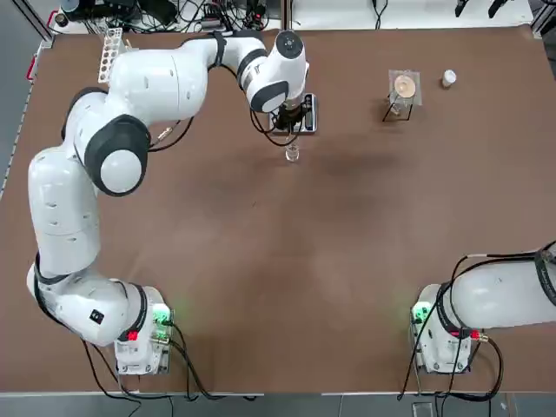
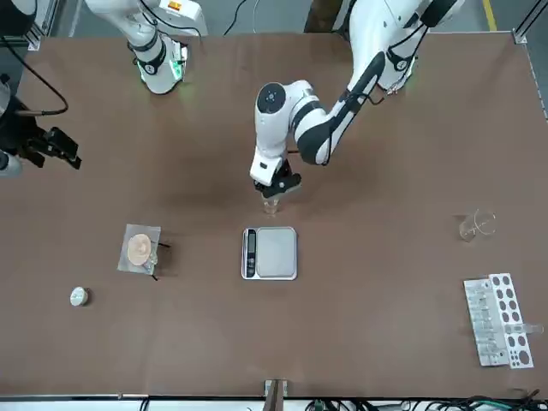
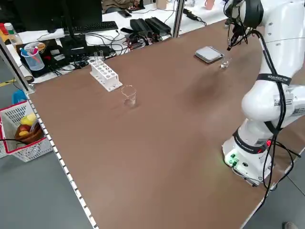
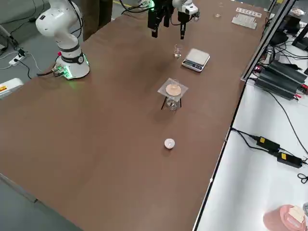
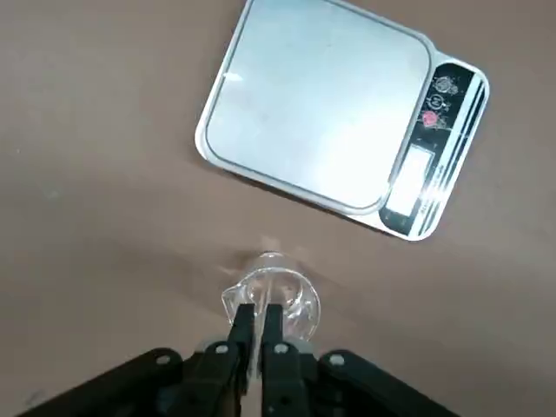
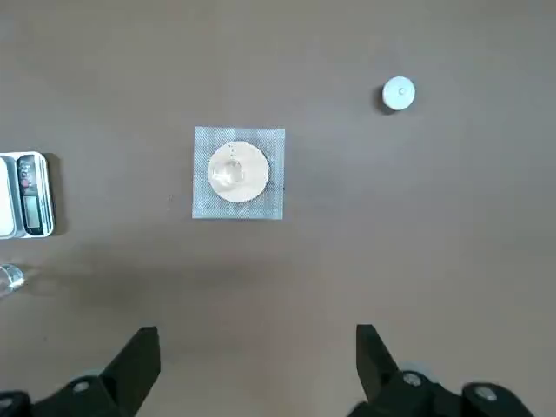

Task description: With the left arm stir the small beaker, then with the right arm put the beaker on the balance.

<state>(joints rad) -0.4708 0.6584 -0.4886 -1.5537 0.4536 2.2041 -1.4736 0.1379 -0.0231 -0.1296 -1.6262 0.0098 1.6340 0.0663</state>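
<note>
Shiny glass and metal on a dull brown table

The small beaker (image 5: 271,300) is clear, shiny glass. The balance (image 5: 334,109) has a smooth, silvery metal plate and a glossy dark strip. The table (image 1: 278,261) top is brown, flat and matt. The left arm (image 1: 156,87) has a smooth, shiny white shell that looks like plastic. The left gripper (image 5: 257,334) looks like matt black plastic.
</note>
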